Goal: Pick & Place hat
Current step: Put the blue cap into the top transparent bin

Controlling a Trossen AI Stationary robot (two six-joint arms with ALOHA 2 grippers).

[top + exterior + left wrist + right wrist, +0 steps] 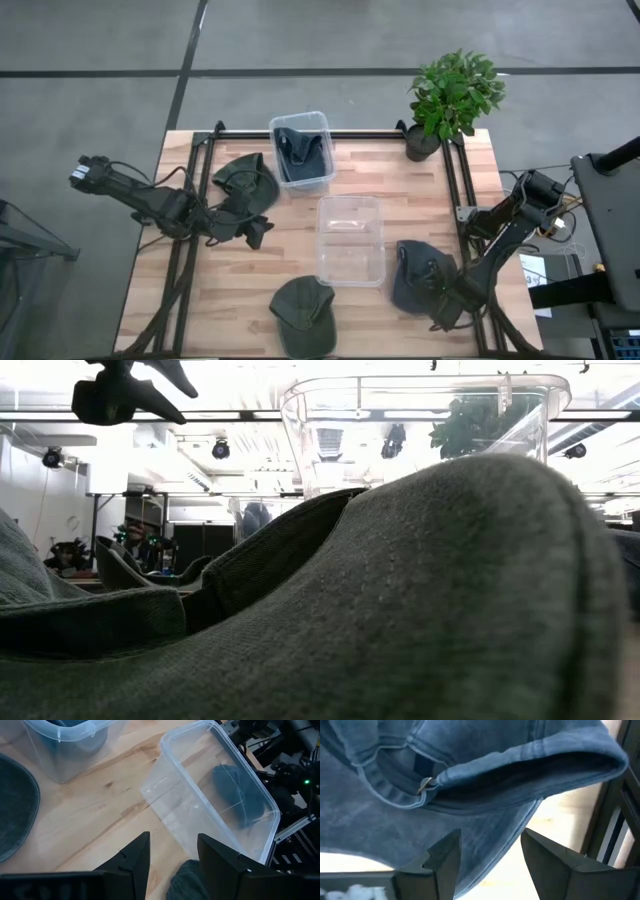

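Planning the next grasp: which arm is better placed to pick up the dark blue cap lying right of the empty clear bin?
Right. The right gripper hovers open directly over that dark blue cap, while the left gripper is to the left of the empty clear plastic bin.

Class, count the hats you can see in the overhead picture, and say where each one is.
4. One hat lies near the left pincer, one at the table's front edge, one by the right pincer, and one inside the rear bin. More could be hidden beneath it.

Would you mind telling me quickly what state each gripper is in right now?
Left gripper: jaws open, holding nothing, over the table near the empty clear bin.
Right gripper: jaws open, right at the blue-grey hat, not yet closed on it.
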